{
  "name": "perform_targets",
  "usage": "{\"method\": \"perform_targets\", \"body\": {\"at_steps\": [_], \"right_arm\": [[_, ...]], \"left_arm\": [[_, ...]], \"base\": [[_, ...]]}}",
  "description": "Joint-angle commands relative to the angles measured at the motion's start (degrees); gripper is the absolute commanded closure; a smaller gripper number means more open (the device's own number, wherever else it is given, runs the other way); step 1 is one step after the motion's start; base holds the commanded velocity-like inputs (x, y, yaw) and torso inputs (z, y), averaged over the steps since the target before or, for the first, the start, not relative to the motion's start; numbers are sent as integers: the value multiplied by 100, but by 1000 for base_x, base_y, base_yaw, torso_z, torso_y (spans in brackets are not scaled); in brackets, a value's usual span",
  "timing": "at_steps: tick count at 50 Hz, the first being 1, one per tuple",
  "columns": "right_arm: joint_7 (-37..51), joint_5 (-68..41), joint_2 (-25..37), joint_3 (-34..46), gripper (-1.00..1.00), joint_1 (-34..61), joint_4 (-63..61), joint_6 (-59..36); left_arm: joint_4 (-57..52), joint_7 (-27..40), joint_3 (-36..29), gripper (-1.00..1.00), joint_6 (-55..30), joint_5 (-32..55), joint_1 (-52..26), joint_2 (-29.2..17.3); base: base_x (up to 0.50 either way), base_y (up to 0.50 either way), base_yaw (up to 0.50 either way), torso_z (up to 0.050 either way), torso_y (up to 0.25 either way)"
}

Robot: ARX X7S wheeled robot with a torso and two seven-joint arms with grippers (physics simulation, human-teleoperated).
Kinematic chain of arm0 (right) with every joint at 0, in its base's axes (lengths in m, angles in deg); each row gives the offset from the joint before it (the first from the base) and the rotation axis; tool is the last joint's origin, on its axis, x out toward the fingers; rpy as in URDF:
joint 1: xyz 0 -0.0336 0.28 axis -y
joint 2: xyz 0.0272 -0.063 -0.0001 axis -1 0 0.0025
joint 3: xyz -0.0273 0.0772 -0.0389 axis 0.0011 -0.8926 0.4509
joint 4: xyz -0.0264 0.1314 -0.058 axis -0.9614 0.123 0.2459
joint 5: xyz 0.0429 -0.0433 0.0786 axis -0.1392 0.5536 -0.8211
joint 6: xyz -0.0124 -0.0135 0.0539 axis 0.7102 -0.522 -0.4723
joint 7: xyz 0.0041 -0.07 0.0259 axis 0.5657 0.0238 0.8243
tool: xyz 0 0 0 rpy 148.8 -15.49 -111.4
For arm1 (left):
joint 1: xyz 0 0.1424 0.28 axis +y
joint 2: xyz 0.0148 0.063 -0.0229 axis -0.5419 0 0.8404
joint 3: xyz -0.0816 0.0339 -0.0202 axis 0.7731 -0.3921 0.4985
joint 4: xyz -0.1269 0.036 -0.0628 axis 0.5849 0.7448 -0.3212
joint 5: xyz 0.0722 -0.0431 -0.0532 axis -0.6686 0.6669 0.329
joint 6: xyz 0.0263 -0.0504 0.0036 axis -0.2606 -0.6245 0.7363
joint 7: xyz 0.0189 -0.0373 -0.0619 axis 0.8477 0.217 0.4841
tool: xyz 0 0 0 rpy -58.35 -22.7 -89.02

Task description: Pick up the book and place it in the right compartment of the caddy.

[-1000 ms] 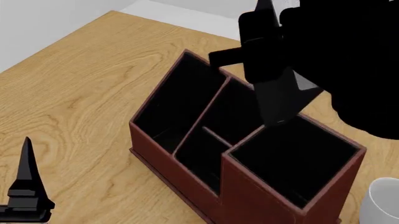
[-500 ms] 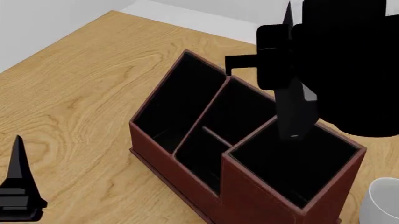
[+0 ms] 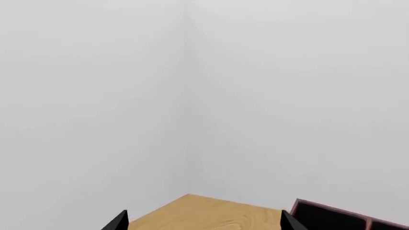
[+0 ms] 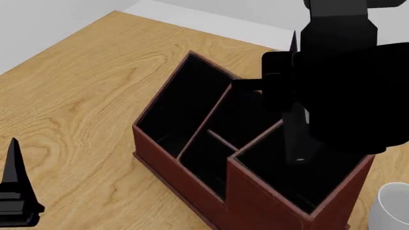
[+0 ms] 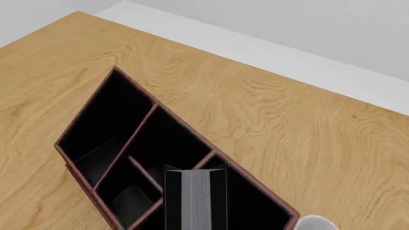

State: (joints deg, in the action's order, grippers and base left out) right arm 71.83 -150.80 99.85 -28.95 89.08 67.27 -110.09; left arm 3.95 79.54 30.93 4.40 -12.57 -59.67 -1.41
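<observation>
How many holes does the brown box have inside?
4. The caddy has a long left section, a far middle section, a near middle section, and the tall right compartment, partly covered by the arm.

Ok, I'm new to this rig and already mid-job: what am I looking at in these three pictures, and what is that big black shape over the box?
These are three cameras on one two-armed robot. The head view looks down over a wooden table. The big black shape there is the right arm with its right gripper, holding the book upright by its top. The book's lower end is still above the right compartment, the tallest section of the reddish-brown caddy. A white mug stands beside the caddy.

The right wrist view looks down the book's white page edges into the caddy.

The left wrist view faces mostly blank wall; the left gripper shows only two spread fingertips, holding nothing. In the head view it sits at the lower left.
</observation>
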Motion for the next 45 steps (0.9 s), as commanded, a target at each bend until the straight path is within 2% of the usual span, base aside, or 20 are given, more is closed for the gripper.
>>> {"method": "perform_targets", "body": {"at_steps": [1,24,45], "right_arm": [[-72,252,36,-61,100,-130,-50,79],[336,-101,40,383,100,-4,142,-206],[179,-20,69,445,100,-222,88,-39]], "left_arm": [[-52,28,36,-100,-16,52,17,-26],[12,41,51,-100,45,97,18,-34],[-57,87,64,-100,25,136,37,-69]], "base": [[0,0,0,0,0],[0,0,0,0,1],[0,0,0,0,1]]}}
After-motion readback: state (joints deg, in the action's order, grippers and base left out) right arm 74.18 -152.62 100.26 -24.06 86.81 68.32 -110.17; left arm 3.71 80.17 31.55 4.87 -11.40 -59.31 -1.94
